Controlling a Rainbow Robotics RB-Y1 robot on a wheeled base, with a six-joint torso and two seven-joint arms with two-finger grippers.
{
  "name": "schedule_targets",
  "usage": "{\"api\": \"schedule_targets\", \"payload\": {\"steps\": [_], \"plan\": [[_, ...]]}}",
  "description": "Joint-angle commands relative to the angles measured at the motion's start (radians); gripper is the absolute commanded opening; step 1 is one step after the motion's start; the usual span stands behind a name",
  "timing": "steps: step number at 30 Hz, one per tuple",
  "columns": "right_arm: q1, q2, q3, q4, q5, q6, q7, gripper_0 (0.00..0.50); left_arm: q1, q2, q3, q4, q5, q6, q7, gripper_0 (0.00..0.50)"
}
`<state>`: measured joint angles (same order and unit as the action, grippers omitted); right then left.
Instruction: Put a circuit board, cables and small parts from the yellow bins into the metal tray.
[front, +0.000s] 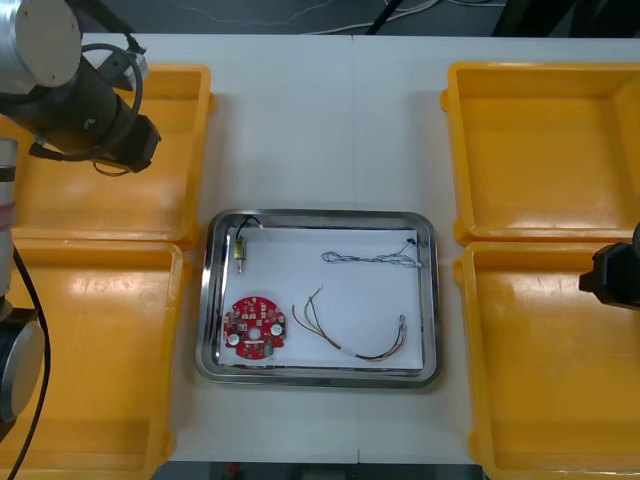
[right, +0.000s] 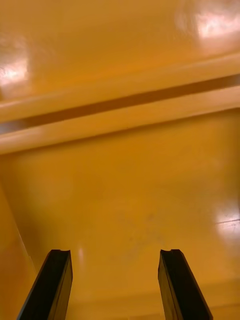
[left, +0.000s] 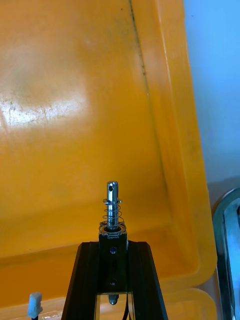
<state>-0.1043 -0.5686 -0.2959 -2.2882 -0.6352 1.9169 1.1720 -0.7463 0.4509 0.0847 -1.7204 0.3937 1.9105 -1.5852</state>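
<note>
My left gripper (left: 113, 246) is shut on a small metal part (left: 112, 207), a pin with a spring on a black block, held above the floor of the far left yellow bin (left: 75, 115). A white plug (left: 34, 302) hangs beside the fingers. In the front view my left arm (front: 95, 110) is over that bin (front: 170, 205). My right gripper (right: 117, 285) stands open over the bare floor of the near right bin (right: 125, 190), at the right edge (front: 612, 275). The metal tray (front: 318, 217) holds a red circuit board (front: 255, 327) and cables.
In the tray lie a black cable with a small metal part (front: 241, 248), a twisted blue and white cable (front: 370, 258) and a red and yellow cable (front: 350, 340). The tray's rim (left: 226, 235) shows just past the left bin's wall. The far right bin (front: 545, 150) looks bare.
</note>
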Motion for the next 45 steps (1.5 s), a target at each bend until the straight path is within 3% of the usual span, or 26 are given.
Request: {"api": "schedule_targets", "payload": {"steps": [1,12,21,27,34,45], "plan": [[0.046,-0.045,-0.029,-0.033,-0.015,0.003,-0.015,0.5,0.065,0.037,-0.01,-0.128,0.027,0.009,0.142,0.0],[0.046,-0.053,-0.029,0.0,-0.029,0.003,0.098,0.5,0.182,0.037,-0.152,-0.354,0.051,0.009,0.384,0.0],[0.048,-0.048,-0.028,0.047,-0.04,0.003,0.112,0.5,0.228,0.037,-0.303,-0.461,0.03,0.009,0.6,0.0],[0.054,-0.025,-0.026,0.047,-0.014,0.003,0.117,0.5,0.232,0.035,-0.424,-0.464,-0.049,0.005,0.702,0.0],[0.054,-0.02,-0.025,0.049,-0.011,0.003,0.124,0.5,0.236,0.014,-0.48,-0.462,-0.088,-0.01,0.738,0.0],[0.052,-0.02,-0.025,0.047,-0.012,0.003,0.129,0.5,0.236,-0.017,-0.568,-0.384,-0.161,-0.157,0.807,0.0]]}}
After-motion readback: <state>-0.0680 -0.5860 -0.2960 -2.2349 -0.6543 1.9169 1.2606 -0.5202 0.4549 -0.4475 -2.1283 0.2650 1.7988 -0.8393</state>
